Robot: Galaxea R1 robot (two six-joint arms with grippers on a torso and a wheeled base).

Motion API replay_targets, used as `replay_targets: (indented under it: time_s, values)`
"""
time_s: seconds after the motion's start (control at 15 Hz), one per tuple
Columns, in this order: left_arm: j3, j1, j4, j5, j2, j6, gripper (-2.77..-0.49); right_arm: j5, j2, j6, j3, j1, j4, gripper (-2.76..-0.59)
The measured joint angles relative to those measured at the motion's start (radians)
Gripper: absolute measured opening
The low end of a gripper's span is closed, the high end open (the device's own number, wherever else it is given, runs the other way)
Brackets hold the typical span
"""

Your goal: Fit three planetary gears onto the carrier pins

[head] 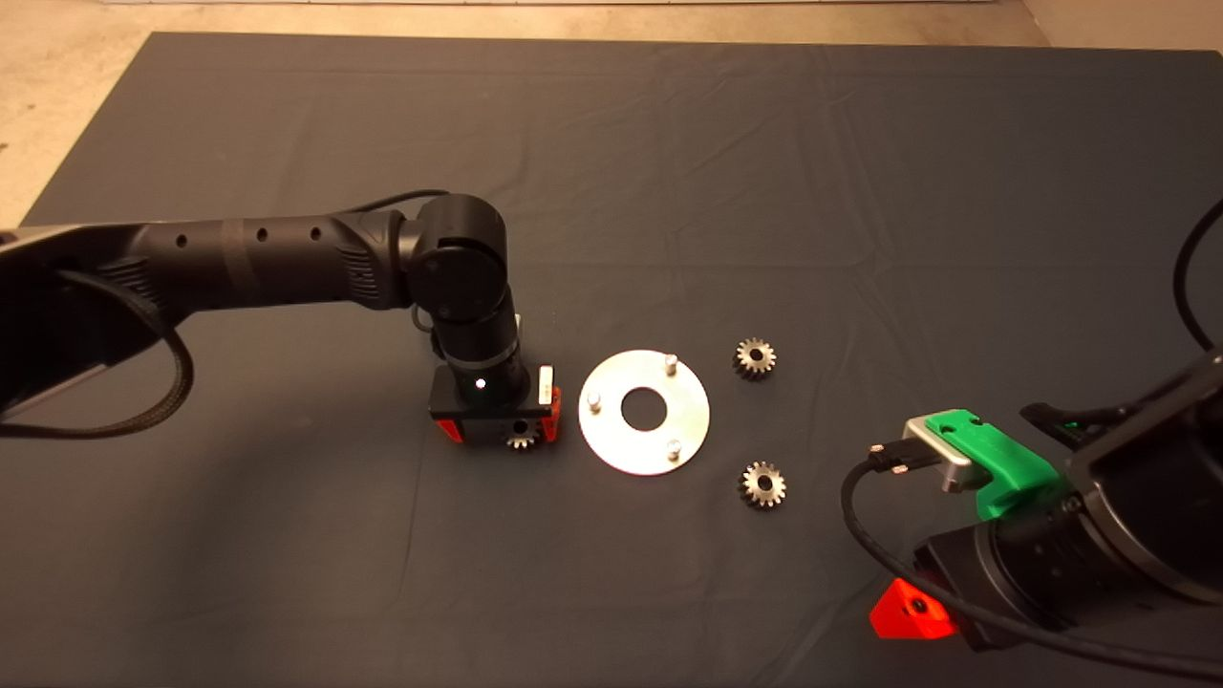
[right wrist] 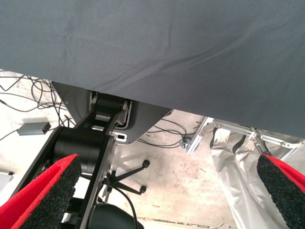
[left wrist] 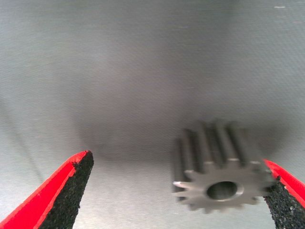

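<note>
The shiny round disc (head: 626,449) lies on the mat with three carrier pins (head: 671,362) standing bare in a triangle. Two planetary gears lie to its right, one further back (head: 755,358) and one nearer (head: 762,484). The third gear (head: 521,440) lies on the mat left of the disc. My left gripper (head: 499,435) is down over it, open. In the left wrist view the gear (left wrist: 221,176) lies between the fingers, right against one pad (left wrist: 283,205) and far from the other. My right gripper (head: 908,612) is parked at the lower right, open.
The dark mat (head: 611,172) covers the table. In the right wrist view, past the mat's edge, are the robot's base (right wrist: 81,148), cables on the floor and the wheeled foot of an office chair.
</note>
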Motion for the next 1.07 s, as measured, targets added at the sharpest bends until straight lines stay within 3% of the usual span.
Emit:
replay_targets:
  time_s: [0.2, 0.73, 0.8, 0.93, 1.07]
  values:
    - [0.01, 0.0, 0.001, -0.004, -0.004, -0.005, -1.02, 0.0, 0.0, 0.0, 0.0, 0.0, 0.0, -0.61]
    - [0.013, 0.0, 0.019, -0.008, -0.008, 0.01, -1.02, 0.0, 0.0, 0.0, 0.0, 0.0, 0.0, -0.61]
    - [0.013, 0.0, 0.021, -0.012, -0.009, 0.018, -1.02, 0.0, 0.0, 0.0, 0.0, 0.0, 0.0, -0.61]
    - [0.013, 0.0, 0.03, -0.041, -0.015, 0.036, -1.12, 0.0, 0.0, 0.0, 0.0, 0.0, 0.0, -0.61]
    - [0.013, 0.0, 0.038, -0.05, -0.015, 0.043, -1.17, 0.0, 0.0, 0.0, 0.0, 0.0, 0.0, -0.61]
